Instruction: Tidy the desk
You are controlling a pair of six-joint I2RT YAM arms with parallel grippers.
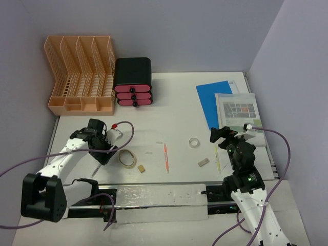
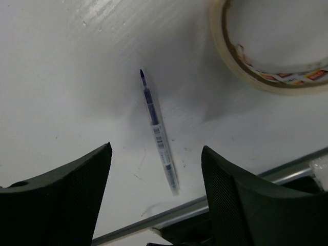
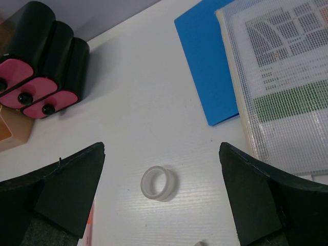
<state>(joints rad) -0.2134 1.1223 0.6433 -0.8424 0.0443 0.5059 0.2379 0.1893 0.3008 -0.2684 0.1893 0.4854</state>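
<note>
The white desk carries scattered stationery. My left gripper hovers low over the desk's front left, open, its fingers on either side of a thin dark pen that lies flat below them, untouched. A beige tape roll lies just to the right of that pen. My right gripper stands open above a small clear tape ring, which rests on the desk between and beyond its fingers.
A peach file rack and a black box with pink drawers stand at the back left. A blue folder and a sleeved printed sheet lie at the right. An orange pen, a yellow pen and two small blocks lie mid-desk.
</note>
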